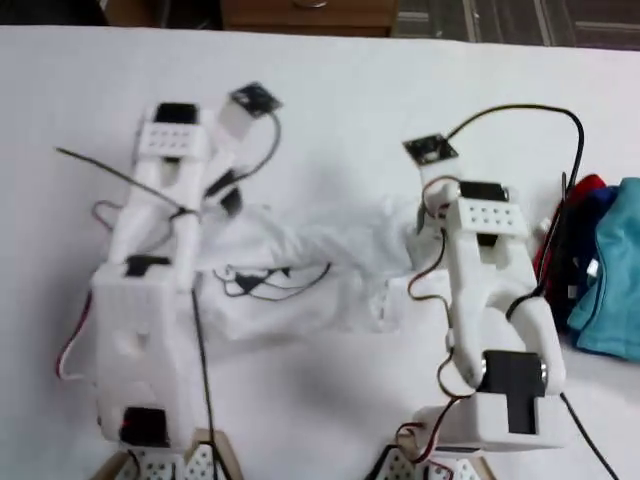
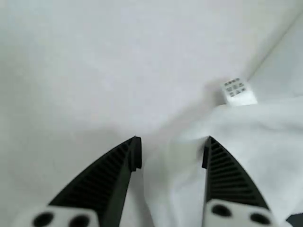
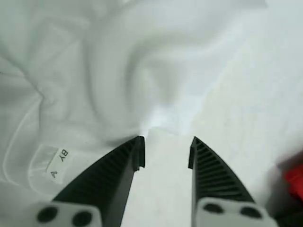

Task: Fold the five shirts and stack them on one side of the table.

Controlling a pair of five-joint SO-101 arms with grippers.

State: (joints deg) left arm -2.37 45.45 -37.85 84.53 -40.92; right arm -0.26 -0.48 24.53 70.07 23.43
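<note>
White shirt (image 1: 330, 262) lies crumpled on the table (image 1: 400, 80) between my two arms.

Left hand (image 2: 170, 152): fingers apart, astride the shirt's edge, close to a small sewn label (image 2: 238, 91). One finger sits over bare table. Nothing gripped.

Right hand (image 3: 165, 152): fingers apart, with a raised fold of the same shirt between them. No squeeze that I can see.

Beside my right arm, at the table's edge, is a heap: teal shirt (image 1: 615, 270), blue shirt (image 1: 590, 225), red shirt (image 1: 588, 186).

Table surface is plain white. Past its far edge stand wooden furniture (image 1: 310, 14) and dark floor (image 1: 520, 20).
</note>
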